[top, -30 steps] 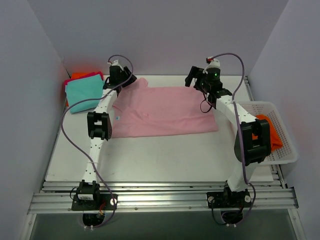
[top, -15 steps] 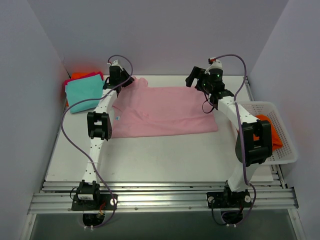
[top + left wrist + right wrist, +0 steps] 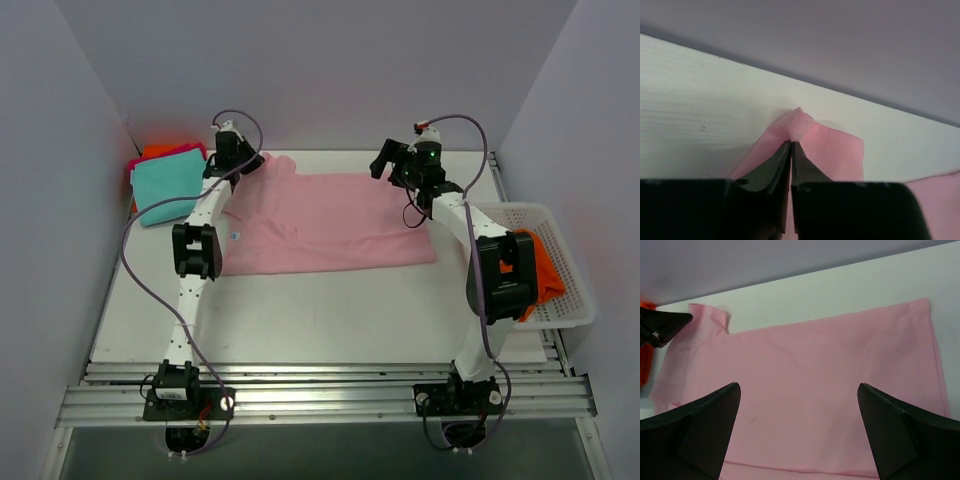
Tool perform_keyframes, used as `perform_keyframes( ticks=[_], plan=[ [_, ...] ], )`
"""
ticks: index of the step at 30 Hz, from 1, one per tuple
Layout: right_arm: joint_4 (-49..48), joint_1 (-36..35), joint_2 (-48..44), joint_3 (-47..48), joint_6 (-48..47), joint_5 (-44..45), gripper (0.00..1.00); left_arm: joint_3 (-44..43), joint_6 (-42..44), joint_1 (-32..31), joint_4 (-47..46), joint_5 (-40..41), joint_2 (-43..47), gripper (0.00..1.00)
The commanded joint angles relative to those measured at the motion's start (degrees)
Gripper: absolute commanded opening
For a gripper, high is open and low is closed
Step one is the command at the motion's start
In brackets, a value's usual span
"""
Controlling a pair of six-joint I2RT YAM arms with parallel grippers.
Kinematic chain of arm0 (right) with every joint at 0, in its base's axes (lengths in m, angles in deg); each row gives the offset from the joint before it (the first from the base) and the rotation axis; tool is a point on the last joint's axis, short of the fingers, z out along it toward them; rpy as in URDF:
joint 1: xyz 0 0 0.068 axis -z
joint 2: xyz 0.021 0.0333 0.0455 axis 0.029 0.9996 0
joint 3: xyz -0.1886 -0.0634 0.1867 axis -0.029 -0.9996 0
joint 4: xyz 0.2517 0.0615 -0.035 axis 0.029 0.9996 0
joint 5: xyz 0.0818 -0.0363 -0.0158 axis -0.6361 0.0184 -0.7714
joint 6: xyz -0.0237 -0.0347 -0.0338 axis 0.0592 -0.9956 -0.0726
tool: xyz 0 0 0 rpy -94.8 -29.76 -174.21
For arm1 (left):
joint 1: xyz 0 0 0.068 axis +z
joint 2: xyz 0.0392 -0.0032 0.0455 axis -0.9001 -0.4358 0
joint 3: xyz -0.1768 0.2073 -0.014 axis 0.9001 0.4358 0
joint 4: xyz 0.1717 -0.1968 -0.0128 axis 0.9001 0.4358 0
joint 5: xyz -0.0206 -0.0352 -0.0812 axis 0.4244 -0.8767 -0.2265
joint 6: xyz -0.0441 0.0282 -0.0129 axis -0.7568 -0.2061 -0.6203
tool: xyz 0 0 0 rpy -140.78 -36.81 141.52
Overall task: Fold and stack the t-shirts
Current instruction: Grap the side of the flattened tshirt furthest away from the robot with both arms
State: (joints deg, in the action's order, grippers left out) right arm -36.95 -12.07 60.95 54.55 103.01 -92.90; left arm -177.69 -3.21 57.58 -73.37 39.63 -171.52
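Viewing from the top external camera, locate the pale pink cotton short-sleeved t-shirt (image 3: 330, 220), which is spread flat across the far middle of the white table (image 3: 330, 320). The left gripper (image 3: 247, 162) sits at the shirt's far left sleeve. The right gripper (image 3: 385, 160) hovers over the far right hem corner. A folded stack with a teal t-shirt (image 3: 165, 185) on top lies at the far left. A bright orange t-shirt (image 3: 548, 272) lies in the white plastic mesh basket (image 3: 540, 208) at the right.

Left wrist view: the jaws are pinched together on the sleeve's stitched edge, and a small peak of fabric shows just past the tips. The bite looks shallow, so lift slowly to stop the sleeve slipping out.

Right wrist view: the fingers are spread wide with nothing between them, above the shirt body. Lower this gripper onto the hem corner and close it fully before either arm lifts. Then carry both corners toward the near edge at the same height and pace, so the fold line runs straight.
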Motion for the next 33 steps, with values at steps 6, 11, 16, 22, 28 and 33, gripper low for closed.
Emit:
perform_keyframes(
  ticks=[6,11,16,22,28,33],
  plan=[
    [-2.2,0.7,-0.6,1.0,0.5,-1.3,1.00,-2.6,4.3,-0.6,3.1,3.6,1.8,0.73],
    [-3.0,1.4,-0.8,0.8,1.3,-3.6,1.00,-2.8,9.3,-3.2,8.0,7.5,3.8,0.80],
    [-4.0,2.2,-2.7,-0.6,2.4,-5.4,1.00,-5.6,9.9,-3.3,11.7,9.1,2.5,0.81],
    [-5.1,2.4,-5.2,-2.1,2.7,-6.2,1.00,-3.1,15.2,-4.5,9.2,13.7,4.8,0.80],
    [-5.7,2.6,-4.4,-2.0,3.2,-7.6,1.00,-2.8,19.1,-3.7,8.6,17.3,5.7,0.81],
    [-6.2,2.6,-3.9,-1.7,3.7,-8.2,1.00,-5.1,22.8,-3.0,8.1,19.2,4.7,0.82]
  ],
)
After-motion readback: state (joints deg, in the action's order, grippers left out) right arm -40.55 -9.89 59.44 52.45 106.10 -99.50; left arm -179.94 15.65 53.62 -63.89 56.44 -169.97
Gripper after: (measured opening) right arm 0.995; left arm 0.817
